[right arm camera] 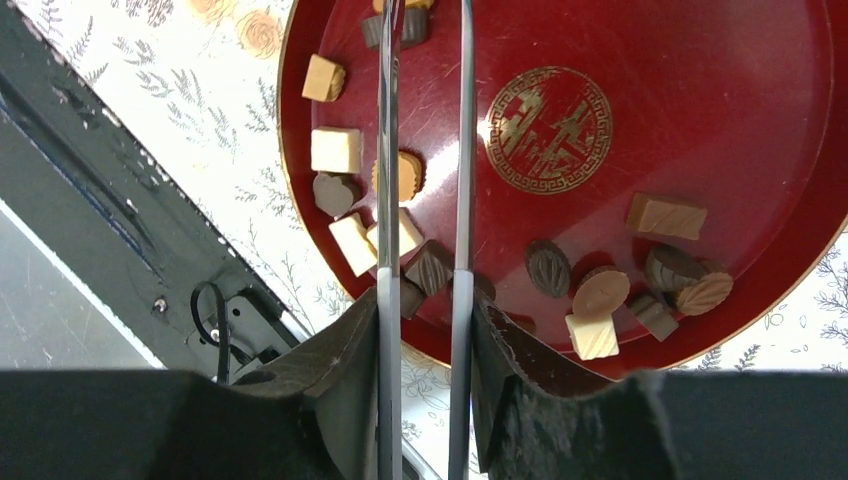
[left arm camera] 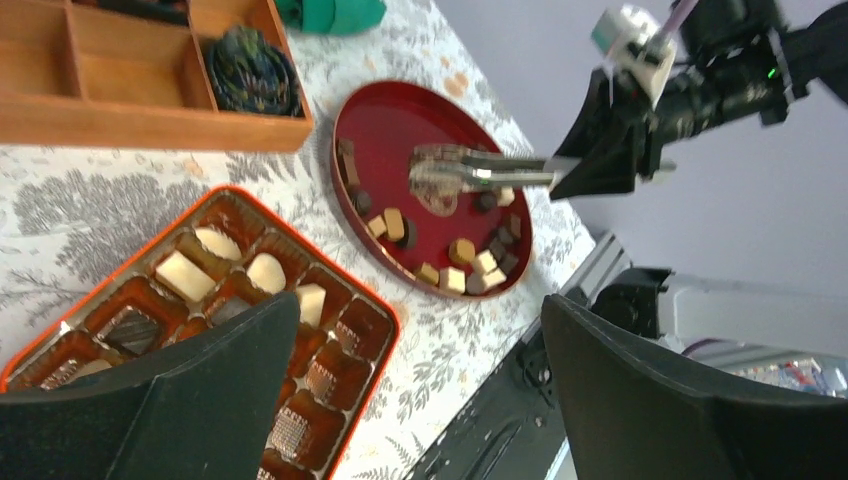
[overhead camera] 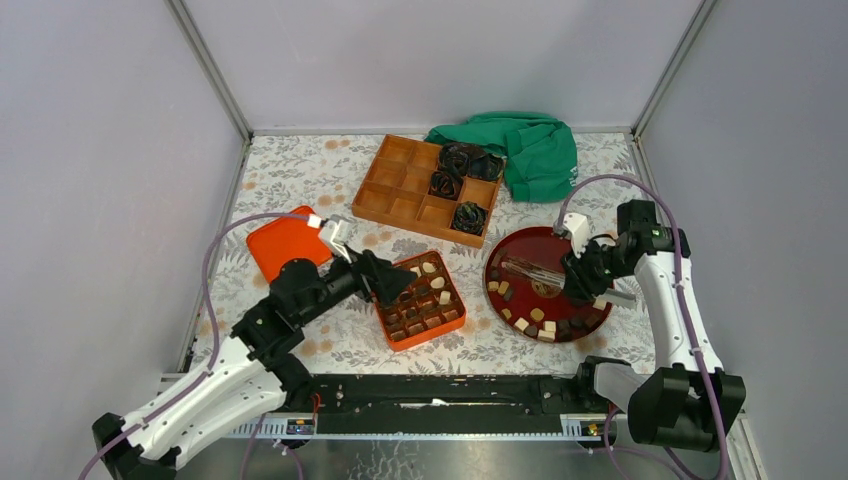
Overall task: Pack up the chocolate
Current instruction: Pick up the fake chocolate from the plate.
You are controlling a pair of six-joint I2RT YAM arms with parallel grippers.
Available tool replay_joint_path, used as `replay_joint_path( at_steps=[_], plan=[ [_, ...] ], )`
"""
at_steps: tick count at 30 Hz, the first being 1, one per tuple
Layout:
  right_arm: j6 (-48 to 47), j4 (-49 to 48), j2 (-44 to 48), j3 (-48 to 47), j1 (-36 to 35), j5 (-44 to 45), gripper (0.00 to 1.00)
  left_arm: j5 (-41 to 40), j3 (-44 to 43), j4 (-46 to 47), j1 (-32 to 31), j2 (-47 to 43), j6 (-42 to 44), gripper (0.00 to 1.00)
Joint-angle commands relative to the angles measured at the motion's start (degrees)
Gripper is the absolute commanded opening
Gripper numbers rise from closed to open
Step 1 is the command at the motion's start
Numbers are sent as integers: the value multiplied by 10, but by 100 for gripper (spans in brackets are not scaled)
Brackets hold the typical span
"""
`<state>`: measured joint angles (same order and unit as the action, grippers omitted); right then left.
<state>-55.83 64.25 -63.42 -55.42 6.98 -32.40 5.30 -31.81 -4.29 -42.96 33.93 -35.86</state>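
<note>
Chocolate pieces (right arm camera: 338, 150), small cubes and rounded lumps in dark brown, tan and cream, lie in two places. Some are loose along the near rim of the round red lacquer tray (right arm camera: 700, 100). Others are seated in cells of the orange rectangular box (overhead camera: 432, 333) with its brown moulded insert.

My right gripper (right arm camera: 425, 330) is clamped on the handle end of the slim metal tongs (right arm camera: 388, 200), whose two arms stand apart above the tray. Their tips run off my wrist view, so I cannot tell whether they carry a piece. My left gripper (left arm camera: 418, 310) hangs wide open above the box, holding nothing.

Risks noted:
- The tray pieces sit touching one another close to the rim, so a squeeze may catch two or nudge one over the edge.
- Smooth rounded lumps may slip from the flat metal arms in transit.
- My left fingers overhang the box and may block a drop.
- Several cells are full, and a piece put there would not seat.

Markings: one round gold emblem (right arm camera: 548, 130) with a key-pattern border sits at the tray's centre. Its inner figures are not legible. No brand is visible.
</note>
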Motion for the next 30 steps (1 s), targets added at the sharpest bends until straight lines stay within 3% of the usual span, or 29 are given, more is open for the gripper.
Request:
replay_joint_path(
  at_steps=[1, 9, 15, 30],
  plan=[
    [54, -57, -8, -7, 1, -11, 40, 67, 25, 50, 3, 28, -7, 99],
    [67, -115, -65, -1, -5, -36, 41, 53, 42, 44, 3, 9, -18, 98],
    [115, -174, -80, 11, -8, 15, 42, 58, 61, 76, 3, 2, -41, 98],
    [104, -202, -107, 55, -26, 34, 49, 68, 15, 103, 3, 87, 20, 98]
  ],
)
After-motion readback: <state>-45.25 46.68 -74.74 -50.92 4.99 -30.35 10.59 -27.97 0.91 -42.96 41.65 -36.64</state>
